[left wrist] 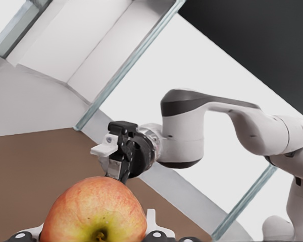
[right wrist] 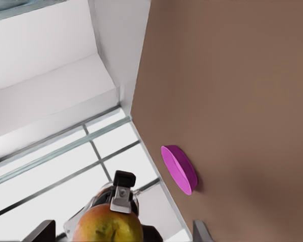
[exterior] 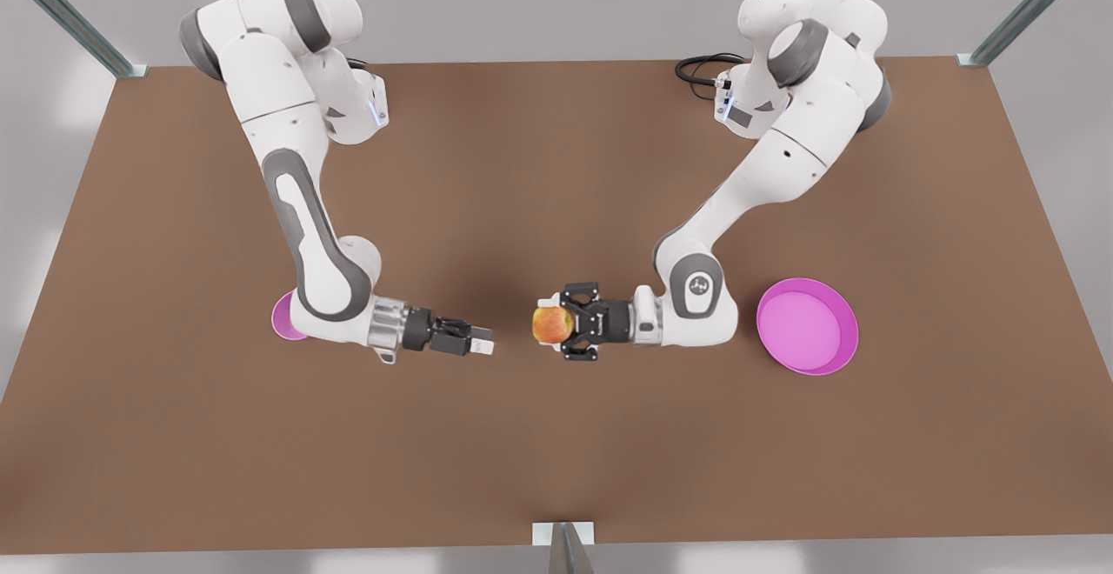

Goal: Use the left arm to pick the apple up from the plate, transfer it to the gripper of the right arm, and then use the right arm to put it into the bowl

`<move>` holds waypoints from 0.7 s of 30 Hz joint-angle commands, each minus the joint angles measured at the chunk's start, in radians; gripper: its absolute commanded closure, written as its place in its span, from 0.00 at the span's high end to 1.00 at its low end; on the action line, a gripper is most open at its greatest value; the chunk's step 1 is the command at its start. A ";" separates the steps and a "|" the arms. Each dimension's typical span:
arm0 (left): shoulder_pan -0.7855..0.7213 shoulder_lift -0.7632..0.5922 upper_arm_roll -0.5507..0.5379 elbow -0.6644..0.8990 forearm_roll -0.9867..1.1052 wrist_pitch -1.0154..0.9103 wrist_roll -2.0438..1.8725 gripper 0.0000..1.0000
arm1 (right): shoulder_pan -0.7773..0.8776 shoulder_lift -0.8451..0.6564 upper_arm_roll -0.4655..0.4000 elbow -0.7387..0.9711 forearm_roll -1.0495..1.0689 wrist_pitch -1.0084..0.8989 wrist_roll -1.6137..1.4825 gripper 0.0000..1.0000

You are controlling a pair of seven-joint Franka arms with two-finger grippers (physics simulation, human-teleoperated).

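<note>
Apple held out sideways at mid-table, the receiving claw facing it across a small gap.

The left gripper (exterior: 569,323), on the front view's right, is clamped around the apple (exterior: 553,323) and holds it clear of the table (exterior: 556,461), stem end showing in the left wrist view. The right gripper (exterior: 481,341) points straight at it from the front view's left, near but not touching; its fingers (left wrist: 107,149) stand spread, with nothing between them, roughly in line with the fruit. Both wrists lie level, so the handover turns on closing that gap along one horizontal line. Farther off, the plate (exterior: 809,326) sits bare behind the left arm, and the bowl (exterior: 283,317) peeks out behind the right arm's elbow, well apart from the apple.
</note>
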 commanded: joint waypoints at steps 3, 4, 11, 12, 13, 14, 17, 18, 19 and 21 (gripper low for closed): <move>0.000 0.014 -0.003 0.005 -0.015 -0.015 0.724 0.67 | -0.029 -0.001 0.001 -0.022 0.046 -0.139 -0.590 1.00; -0.002 0.025 -0.007 0.013 -0.014 -0.015 0.726 0.67 | -0.024 0.000 0.008 -0.022 0.046 -0.144 -0.592 1.00; -0.026 0.066 -0.012 0.059 -0.015 -0.012 0.737 0.67 | -0.027 0.043 0.065 0.025 0.117 -0.141 -0.702 1.00; -0.026 0.066 -0.012 0.059 -0.015 -0.012 0.737 0.67 | -0.026 0.048 0.065 0.025 0.128 -0.142 -0.705 1.00; -0.026 0.066 -0.012 0.059 -0.015 -0.012 0.737 0.67 | -0.026 0.051 0.065 0.025 0.128 -0.141 -0.713 1.00; -0.026 0.066 -0.012 0.059 -0.015 -0.012 0.737 0.67 | -0.026 0.054 0.067 0.025 0.128 -0.142 -0.719 1.00; -0.028 0.066 -0.012 0.059 -0.015 -0.012 0.737 0.67 | -0.018 0.071 0.068 0.042 0.135 -0.133 -0.730 1.00; -0.028 0.066 -0.012 0.059 -0.015 -0.012 0.737 0.67 | -0.017 0.080 0.068 0.047 0.135 -0.131 -0.731 1.00; -0.028 0.069 -0.012 0.059 -0.015 -0.012 0.737 0.67 | -0.017 0.094 0.071 0.059 0.135 -0.128 -0.742 1.00; -0.028 0.069 -0.012 0.059 -0.015 -0.012 0.737 0.67 | 0.005 0.111 0.073 0.068 0.140 -0.124 -0.760 1.00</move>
